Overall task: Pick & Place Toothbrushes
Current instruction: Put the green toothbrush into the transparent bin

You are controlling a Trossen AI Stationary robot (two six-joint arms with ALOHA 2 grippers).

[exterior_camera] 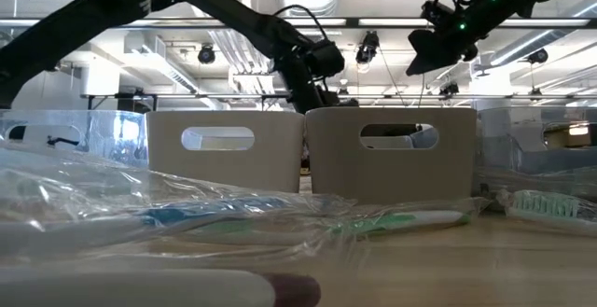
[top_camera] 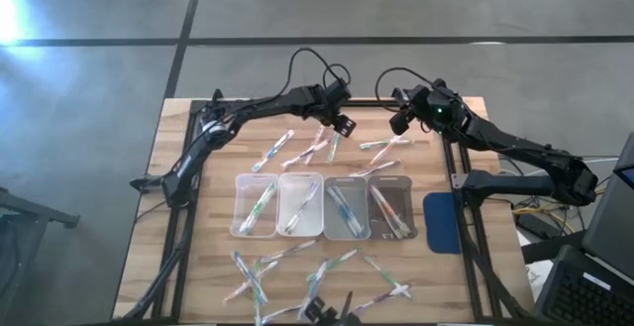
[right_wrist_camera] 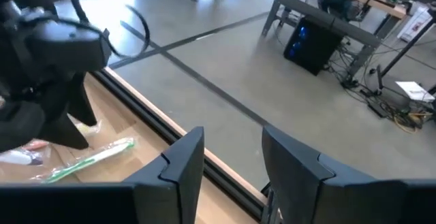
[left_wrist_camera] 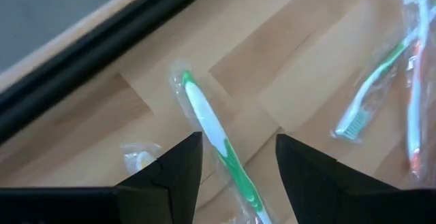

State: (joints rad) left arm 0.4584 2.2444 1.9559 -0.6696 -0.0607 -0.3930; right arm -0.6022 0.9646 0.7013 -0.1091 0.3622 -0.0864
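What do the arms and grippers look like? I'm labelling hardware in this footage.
Both arms are black and jointed, with looping black cables near the wrists. The left gripper and right gripper each have two dark, angular, wedge-shaped fingers. A small green light glows by the right wrist.

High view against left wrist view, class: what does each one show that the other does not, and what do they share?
Only the high view shows the four rectangular plastic trays in a row, the blue flat pad at the table's right edge, and the right claw raised near the far edge. Only the left wrist view shows the open fingers of the left claw straddling one green-and-white wrapped toothbrush. Both show the wooden slatted table and loose wrapped toothbrushes lying on it.
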